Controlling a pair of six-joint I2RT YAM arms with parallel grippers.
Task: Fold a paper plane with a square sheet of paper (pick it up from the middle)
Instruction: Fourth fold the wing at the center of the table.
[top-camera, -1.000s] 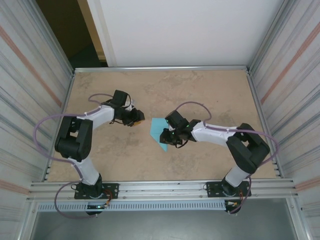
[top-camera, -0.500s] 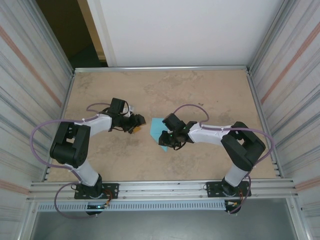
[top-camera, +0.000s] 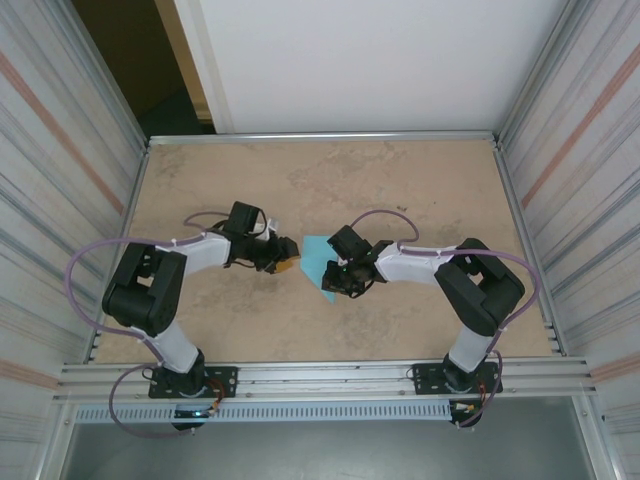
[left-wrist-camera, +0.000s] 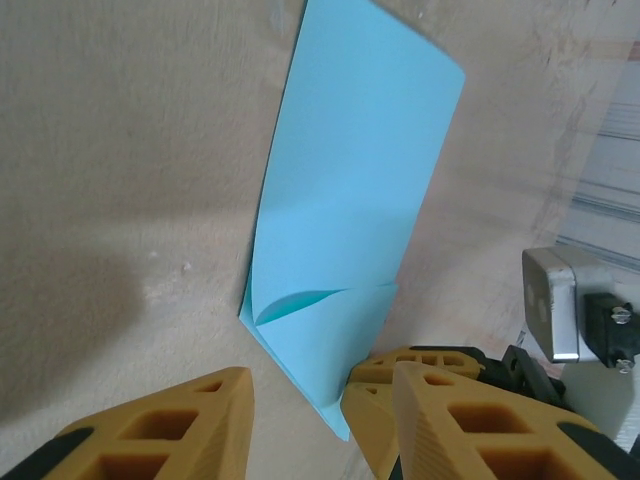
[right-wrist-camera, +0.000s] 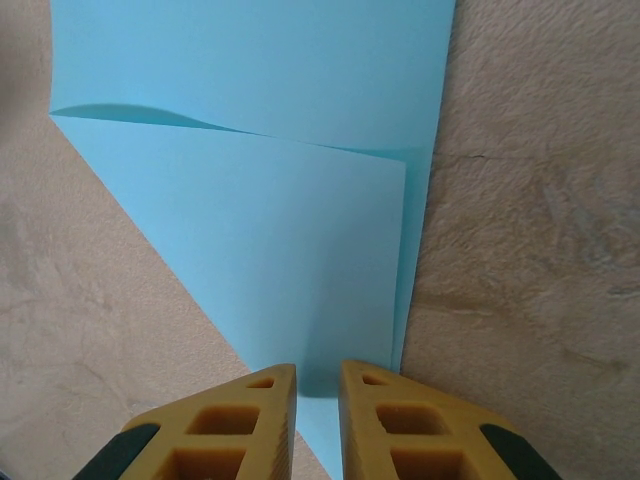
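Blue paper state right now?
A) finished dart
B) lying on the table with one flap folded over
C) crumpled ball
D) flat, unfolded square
B: the square sheet of paper lies on the table with a flap doubled over it, and the curled fold edge also shows in the left wrist view.

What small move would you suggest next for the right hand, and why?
Probably slide the right hand along the fold to flatten it: the flap bows up off the square sheet of paper, and the left hand is open beside it.
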